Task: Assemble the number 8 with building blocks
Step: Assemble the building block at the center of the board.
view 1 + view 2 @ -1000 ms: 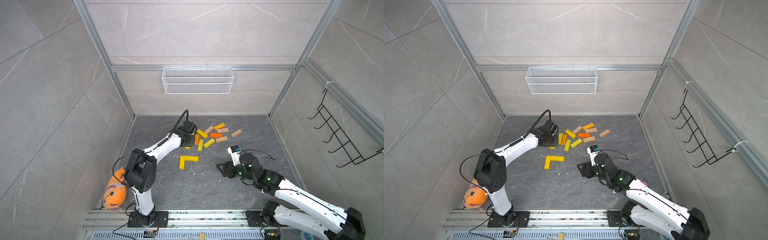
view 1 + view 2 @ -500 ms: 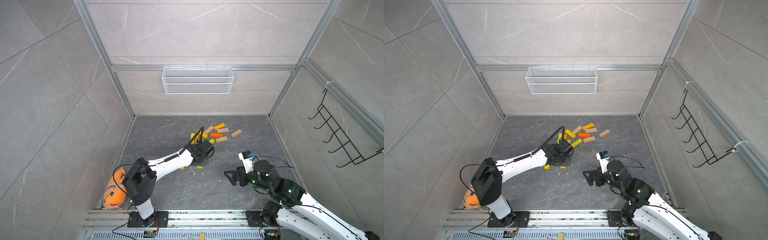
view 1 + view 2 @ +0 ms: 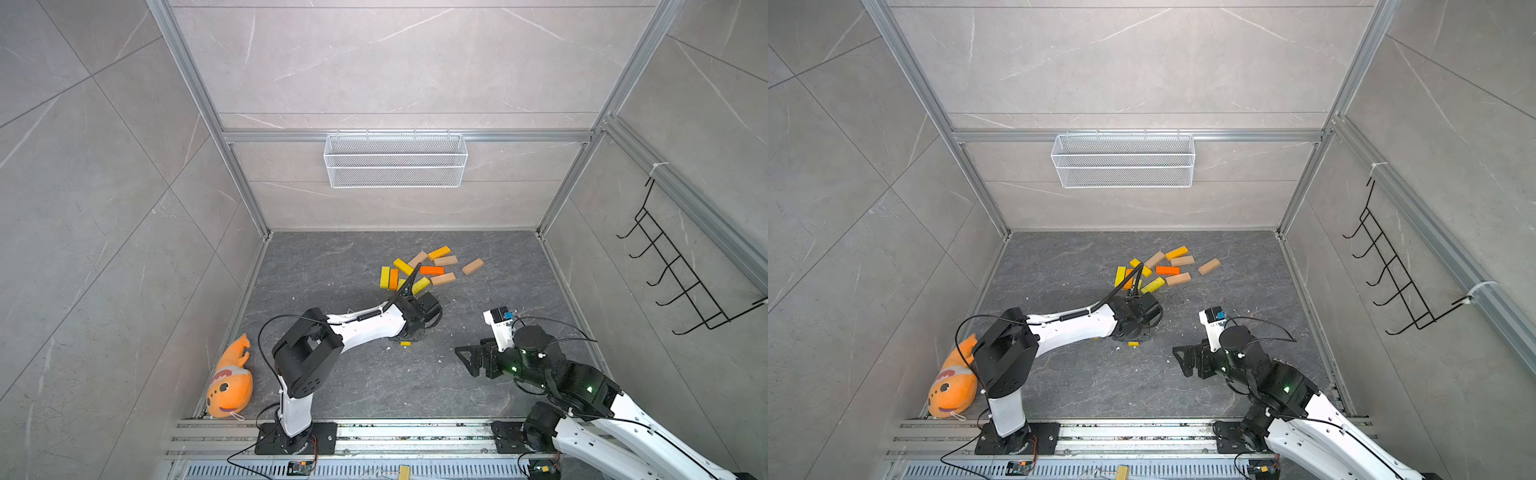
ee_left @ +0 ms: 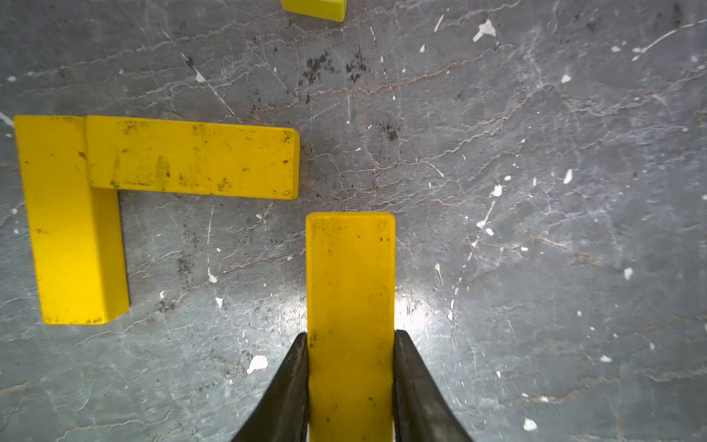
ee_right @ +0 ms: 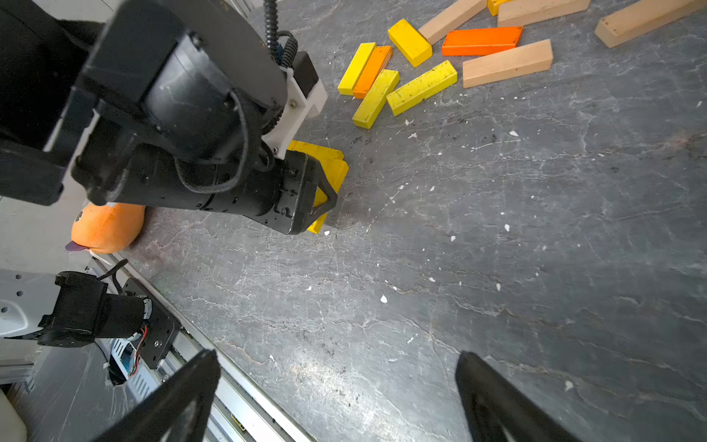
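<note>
My left gripper [image 4: 350,336] is shut on a yellow building block [image 4: 350,275], held low over the dark floor. Its free end stops just short of two yellow blocks laid in an L, one [image 4: 191,157] across and one [image 4: 72,229] at a right angle. In both top views the left gripper [image 3: 415,328] [image 3: 1138,324] covers that L. Several loose yellow, orange and tan blocks [image 3: 419,270] [image 3: 1158,270] [image 5: 421,88] lie behind it. My right gripper [image 3: 465,357] [image 3: 1181,359] [image 5: 336,382] stands open and empty to the front right.
An orange plush fish [image 3: 230,380] lies at the front left by the left arm's base. A white wire basket [image 3: 395,160] hangs on the back wall and a black hook rack [image 3: 681,282] on the right wall. A metal rail [image 3: 395,432] runs along the front.
The left arm came forward from the loose pile, carrying a yellow block to the L-shaped pair. The right gripper drew back toward the front right and opened wide.
</note>
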`<action>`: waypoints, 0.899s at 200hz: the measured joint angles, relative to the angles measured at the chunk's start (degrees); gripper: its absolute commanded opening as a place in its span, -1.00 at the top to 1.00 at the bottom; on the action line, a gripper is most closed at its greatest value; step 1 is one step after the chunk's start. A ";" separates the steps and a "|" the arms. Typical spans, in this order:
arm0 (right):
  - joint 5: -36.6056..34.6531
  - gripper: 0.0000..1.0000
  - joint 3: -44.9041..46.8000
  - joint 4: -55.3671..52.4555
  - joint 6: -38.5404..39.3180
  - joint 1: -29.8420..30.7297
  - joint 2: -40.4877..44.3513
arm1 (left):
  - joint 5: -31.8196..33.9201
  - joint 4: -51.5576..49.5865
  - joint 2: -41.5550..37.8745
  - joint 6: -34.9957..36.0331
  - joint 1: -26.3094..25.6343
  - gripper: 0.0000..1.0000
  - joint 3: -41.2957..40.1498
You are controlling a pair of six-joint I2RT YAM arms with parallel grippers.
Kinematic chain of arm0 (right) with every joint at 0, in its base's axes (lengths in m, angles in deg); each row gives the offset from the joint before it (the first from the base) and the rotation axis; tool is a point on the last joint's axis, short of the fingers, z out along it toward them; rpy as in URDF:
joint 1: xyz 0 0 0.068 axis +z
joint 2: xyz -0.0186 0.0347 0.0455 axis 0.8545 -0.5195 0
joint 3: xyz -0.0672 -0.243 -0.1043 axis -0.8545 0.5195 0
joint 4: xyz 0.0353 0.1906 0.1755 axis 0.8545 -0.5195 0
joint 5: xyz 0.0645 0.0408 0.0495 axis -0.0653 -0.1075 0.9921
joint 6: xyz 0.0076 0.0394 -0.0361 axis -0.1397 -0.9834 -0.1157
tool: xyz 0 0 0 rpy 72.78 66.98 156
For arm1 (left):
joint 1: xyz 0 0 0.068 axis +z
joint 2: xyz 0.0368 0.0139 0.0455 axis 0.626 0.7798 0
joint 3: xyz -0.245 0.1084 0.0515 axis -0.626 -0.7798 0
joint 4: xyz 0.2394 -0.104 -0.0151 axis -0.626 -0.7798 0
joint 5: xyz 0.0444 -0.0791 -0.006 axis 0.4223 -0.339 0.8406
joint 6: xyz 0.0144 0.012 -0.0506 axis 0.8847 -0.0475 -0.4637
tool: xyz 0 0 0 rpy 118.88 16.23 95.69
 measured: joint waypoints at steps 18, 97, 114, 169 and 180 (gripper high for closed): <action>-0.02 -0.98 0.00 -0.09 -0.24 0.00 -0.09 | -0.07 0.63 1.77 0.02 0.15 0.42 0.02; -0.04 -0.99 0.00 0.17 -0.42 0.00 -3.08 | -0.59 2.58 3.82 1.16 2.80 0.42 0.00; -0.04 -0.99 0.00 0.46 -0.42 0.00 -3.72 | -0.63 3.17 3.87 1.51 3.28 0.39 0.02; -0.37 -0.98 0.02 1.44 -0.44 0.00 -4.26 | -0.98 4.04 3.91 2.36 3.63 0.38 0.00; -0.44 -0.99 0.04 1.46 -0.42 0.00 -4.31 | -1.03 4.31 4.00 2.38 3.69 0.37 0.00</action>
